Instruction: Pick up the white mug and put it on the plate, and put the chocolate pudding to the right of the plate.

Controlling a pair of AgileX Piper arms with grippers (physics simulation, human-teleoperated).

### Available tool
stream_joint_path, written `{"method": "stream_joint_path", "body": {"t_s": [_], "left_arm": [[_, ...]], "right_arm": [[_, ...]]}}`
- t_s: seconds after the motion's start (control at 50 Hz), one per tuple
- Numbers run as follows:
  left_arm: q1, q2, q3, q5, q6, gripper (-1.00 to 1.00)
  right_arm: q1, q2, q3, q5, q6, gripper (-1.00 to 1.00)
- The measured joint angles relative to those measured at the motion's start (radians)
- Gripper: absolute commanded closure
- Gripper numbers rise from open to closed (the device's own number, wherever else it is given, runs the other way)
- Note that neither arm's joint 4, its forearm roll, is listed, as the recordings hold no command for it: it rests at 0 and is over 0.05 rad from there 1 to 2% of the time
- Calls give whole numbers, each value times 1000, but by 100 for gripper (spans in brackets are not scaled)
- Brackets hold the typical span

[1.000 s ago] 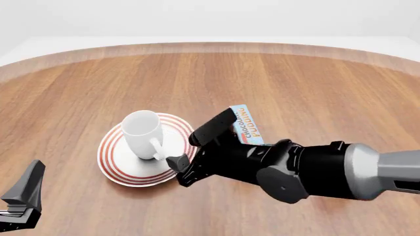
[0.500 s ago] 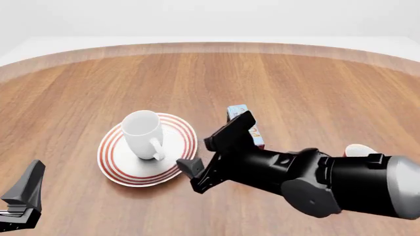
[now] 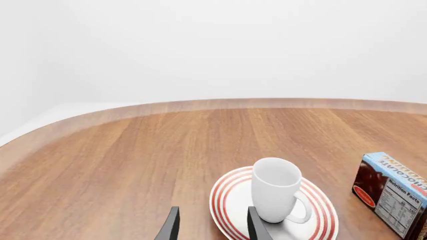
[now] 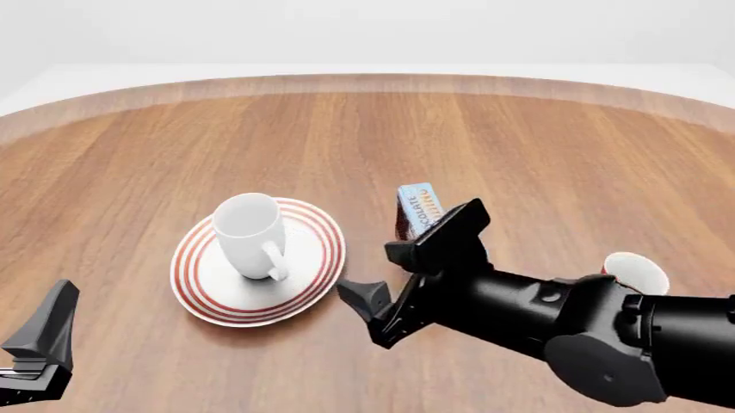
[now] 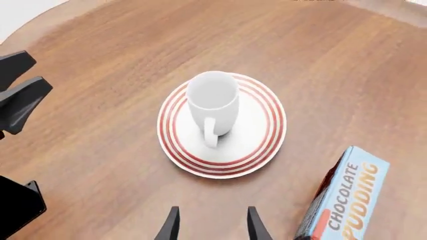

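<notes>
Item 1, white mug: upright on the plate, handle toward the arms' side. This part of the task reads as done.

Item 2, chocolate pudding: carton standing on edge on the table, just to the right of the plate and apart from its rim. Partly hidden in the front view by the right gripper; plain in the right wrist view. Nothing holds it. Judged close to its goal spot, perhaps already there.

Item 3, right gripper: fingers spread wide, empty. It hangs over the table between plate and carton, tips pointing toward the plate, the arm reaching in low from the right. One finger overlaps the carton in the front view; contact cannot be told.

Item 4, left gripper: parked low near the table's near left edge, aimed toward the plate, fingers parted, nothing between them.

Item 5, red mug: behind the right arm, only its rim showing.

Step in hand: the carton's placement. Next move, if any, calls for care that the near finger does not tip the carton.
</notes>
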Motion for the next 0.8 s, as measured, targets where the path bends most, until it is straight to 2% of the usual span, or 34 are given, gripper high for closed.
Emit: {"method": "stream_joint_path", "body": {"t_s": [0.8], "left_arm": [[0, 0, 0, 0, 0, -100]], "right_arm": [[-76, -227, 123, 60, -9, -100]]}}
